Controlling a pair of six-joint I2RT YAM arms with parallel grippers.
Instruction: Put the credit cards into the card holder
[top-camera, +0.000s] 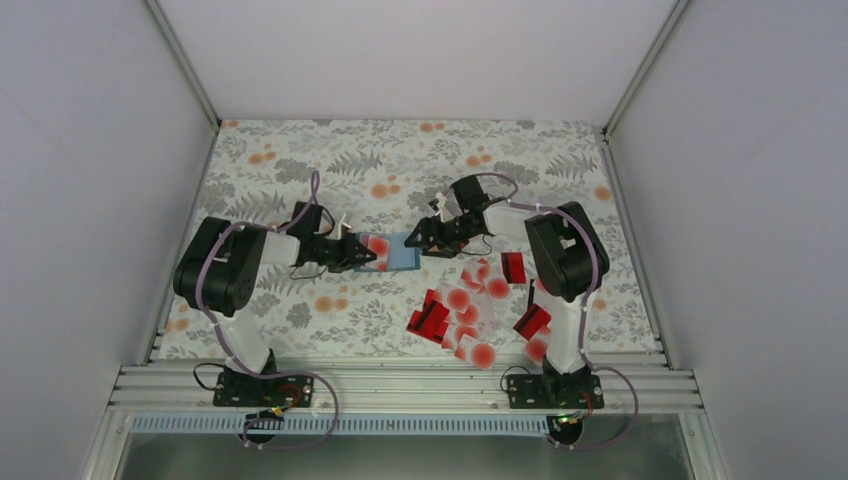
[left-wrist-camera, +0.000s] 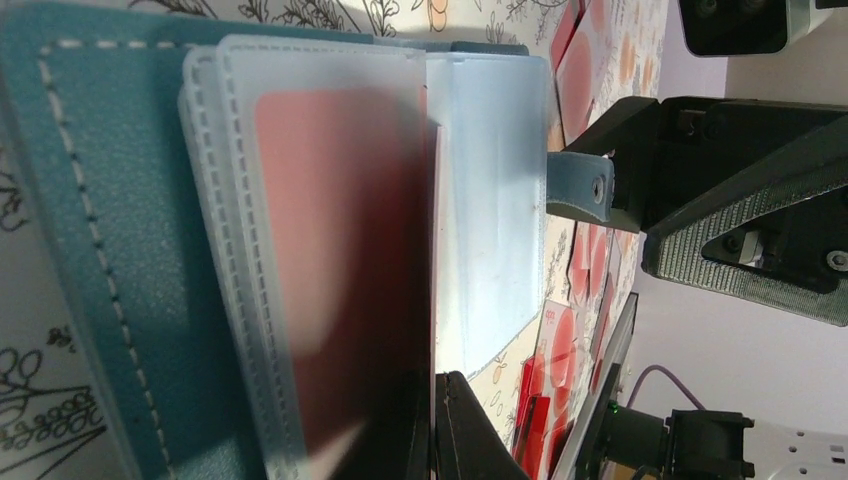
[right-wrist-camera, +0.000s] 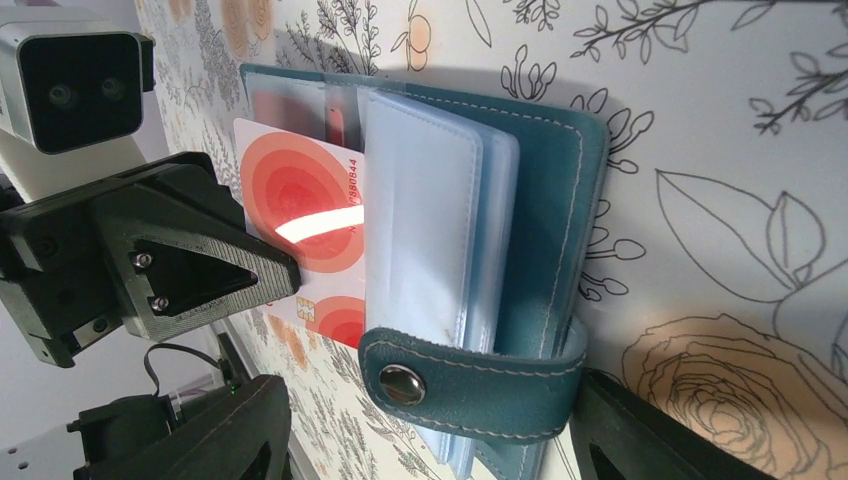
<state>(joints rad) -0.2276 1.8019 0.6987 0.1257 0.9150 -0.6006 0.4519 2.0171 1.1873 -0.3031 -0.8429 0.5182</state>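
The teal card holder (top-camera: 404, 254) lies open in the middle of the cloth, its clear sleeves (right-wrist-camera: 420, 220) fanned out. My left gripper (top-camera: 362, 252) is shut on a pale credit card with a red dot (right-wrist-camera: 300, 195), whose far edge sits among the sleeves at the holder's left side. In the left wrist view the left gripper (left-wrist-camera: 435, 405) pinches that card (left-wrist-camera: 330, 250), which shows edge-on as a thin line. My right gripper (right-wrist-camera: 435, 425) stands open astride the holder's snap strap (right-wrist-camera: 470, 375), with its right finger against the strap's fold. Several loose credit cards (top-camera: 465, 315) lie near the right arm.
Solid red cards (top-camera: 430, 318) and dotted ones are scattered between the holder and the right arm's base (top-camera: 548, 385). The two grippers face each other closely over the holder. White walls enclose the flowered cloth on three sides, and an aluminium rail (top-camera: 400, 385) runs along the near edge.
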